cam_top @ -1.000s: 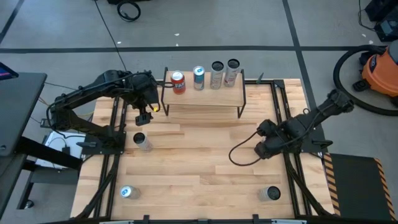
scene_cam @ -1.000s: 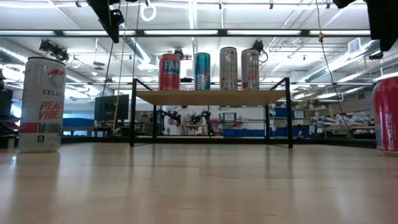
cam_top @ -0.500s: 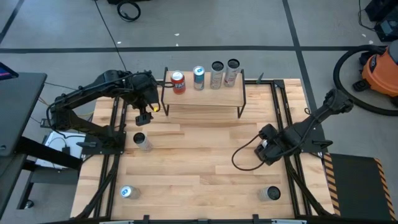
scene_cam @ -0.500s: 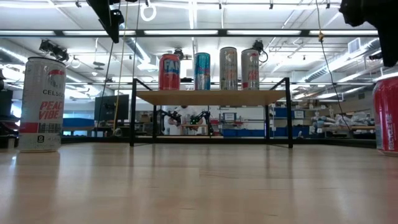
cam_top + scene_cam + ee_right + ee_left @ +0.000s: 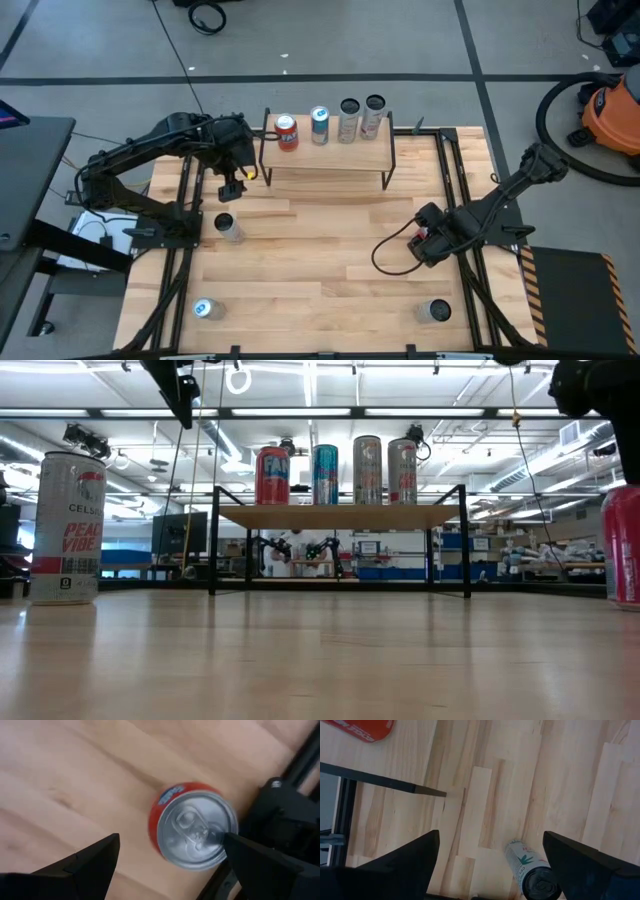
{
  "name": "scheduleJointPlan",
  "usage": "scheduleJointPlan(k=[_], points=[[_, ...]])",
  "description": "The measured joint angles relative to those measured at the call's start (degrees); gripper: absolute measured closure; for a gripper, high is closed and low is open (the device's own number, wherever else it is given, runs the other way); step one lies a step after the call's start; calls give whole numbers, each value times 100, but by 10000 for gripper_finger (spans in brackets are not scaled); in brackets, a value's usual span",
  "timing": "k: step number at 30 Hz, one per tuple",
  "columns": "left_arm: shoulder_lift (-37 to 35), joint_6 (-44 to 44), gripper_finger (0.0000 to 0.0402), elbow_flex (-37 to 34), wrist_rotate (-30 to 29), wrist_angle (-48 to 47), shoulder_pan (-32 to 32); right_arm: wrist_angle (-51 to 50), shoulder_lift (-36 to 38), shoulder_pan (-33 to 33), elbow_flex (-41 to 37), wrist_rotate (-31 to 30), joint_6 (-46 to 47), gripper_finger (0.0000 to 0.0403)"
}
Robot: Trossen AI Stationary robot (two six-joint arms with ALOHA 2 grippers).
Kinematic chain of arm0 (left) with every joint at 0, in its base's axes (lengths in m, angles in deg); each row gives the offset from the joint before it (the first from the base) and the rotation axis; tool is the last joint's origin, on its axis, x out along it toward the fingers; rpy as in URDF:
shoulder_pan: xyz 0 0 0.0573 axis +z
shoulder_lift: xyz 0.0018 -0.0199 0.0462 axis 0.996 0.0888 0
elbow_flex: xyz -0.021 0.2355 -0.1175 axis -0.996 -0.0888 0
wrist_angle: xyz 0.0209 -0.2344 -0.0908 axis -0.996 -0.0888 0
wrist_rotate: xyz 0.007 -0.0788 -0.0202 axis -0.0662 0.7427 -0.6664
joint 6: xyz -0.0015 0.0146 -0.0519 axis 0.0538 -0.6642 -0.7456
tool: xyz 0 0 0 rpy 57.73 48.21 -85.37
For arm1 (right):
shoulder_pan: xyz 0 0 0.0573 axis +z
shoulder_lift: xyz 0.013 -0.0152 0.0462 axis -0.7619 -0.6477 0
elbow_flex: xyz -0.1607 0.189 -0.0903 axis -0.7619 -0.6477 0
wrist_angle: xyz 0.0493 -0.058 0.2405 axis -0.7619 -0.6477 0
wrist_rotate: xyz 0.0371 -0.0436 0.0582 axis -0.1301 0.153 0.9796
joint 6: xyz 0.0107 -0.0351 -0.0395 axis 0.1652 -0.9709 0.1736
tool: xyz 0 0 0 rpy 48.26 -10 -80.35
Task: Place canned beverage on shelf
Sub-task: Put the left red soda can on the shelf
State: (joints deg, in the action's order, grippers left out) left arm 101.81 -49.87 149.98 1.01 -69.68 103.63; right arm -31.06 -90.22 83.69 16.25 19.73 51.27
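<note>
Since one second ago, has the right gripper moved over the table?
Yes. In the high view the right gripper has drawn back from the shelf toward the front edge, nearer the red can midway along the right side, fingers open.

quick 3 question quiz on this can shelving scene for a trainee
1. How many cans stand on the shelf?
2. True or false: the right gripper is closed around a can.
3. Which can does the right wrist view look down on? A) red can B) blue-topped can C) white can

Key:
1. Four, in a row along the board.
2. False; its fingers are open and empty above the table.
3. A
</note>
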Motion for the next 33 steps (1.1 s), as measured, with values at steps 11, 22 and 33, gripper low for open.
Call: scheduleJointPlan(k=[11, 22, 33], points=[[0, 2, 44, 0, 0, 79, 2, -418, 4, 0, 226, -19, -38, 35], [0, 59, 44, 2, -2, 102, 2, 60, 2, 0, -347, 104, 64, 35], [0, 57, 44, 2, -1, 262, 1, 594, 0, -4, -883, -1, -15, 35]])
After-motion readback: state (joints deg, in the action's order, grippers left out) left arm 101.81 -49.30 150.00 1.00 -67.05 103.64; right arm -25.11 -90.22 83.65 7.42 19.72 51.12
